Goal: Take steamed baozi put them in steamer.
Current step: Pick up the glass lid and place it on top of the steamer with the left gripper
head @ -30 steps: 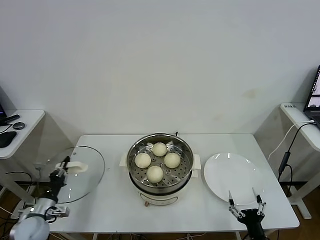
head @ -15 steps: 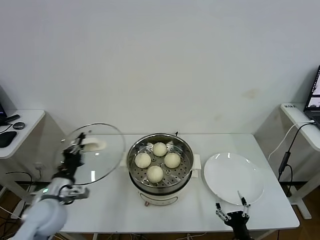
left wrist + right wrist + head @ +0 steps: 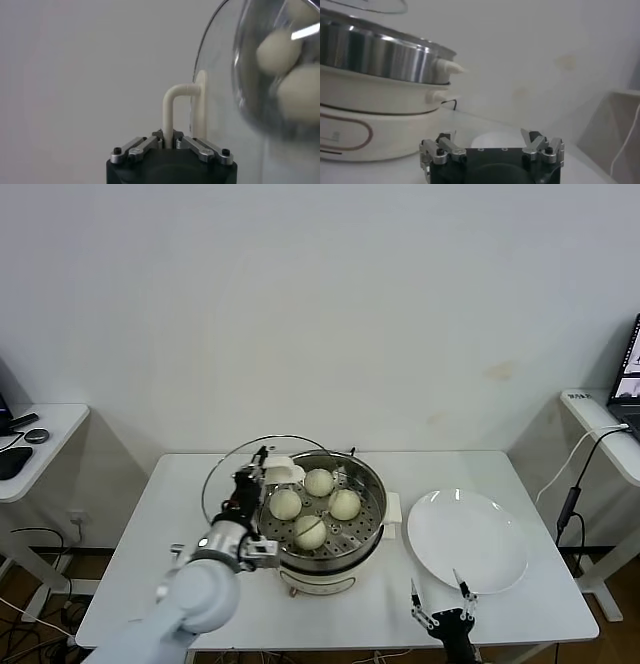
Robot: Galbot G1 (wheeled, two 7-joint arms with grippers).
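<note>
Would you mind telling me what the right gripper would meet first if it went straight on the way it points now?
Probably the wall behind the table: the open right gripper sits at the table's near edge pointing at it, with the steamer off to one side. Depth is unclear.

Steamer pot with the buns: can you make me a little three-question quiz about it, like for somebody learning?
1. True or false: the flat white plate has a bun on it.
2. How many pale round steamed baozi lie on the holed tray in the shiny steel steamer?
3. What is the left gripper shut on? A) a bun B) the white handle of the round glass lid C) nothing

Key: 1 false, the plate is bare. 2 four. 3 B; the lid is held tilted over the steamer's left rim, while the right gripper waits open near the table's front edge.
</note>
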